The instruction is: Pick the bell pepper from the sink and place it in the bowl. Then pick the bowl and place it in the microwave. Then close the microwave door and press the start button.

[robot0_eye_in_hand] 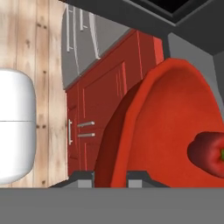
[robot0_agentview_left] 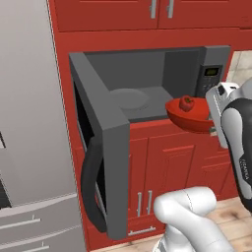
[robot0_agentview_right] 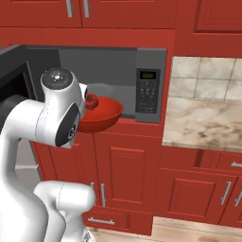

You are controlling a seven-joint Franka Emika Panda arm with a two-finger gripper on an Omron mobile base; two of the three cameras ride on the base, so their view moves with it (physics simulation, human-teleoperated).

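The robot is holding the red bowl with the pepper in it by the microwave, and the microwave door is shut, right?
Not quite. The microwave door is swung wide open, as the left base view shows. The rest holds: the gripper grips the rim of the red bowl, the bell pepper sits inside it, and the bowl hangs at the microwave opening.

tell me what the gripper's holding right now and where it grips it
The gripper holds the red bowl by its rim, one finger on each side of the wall; the bell pepper sits inside.
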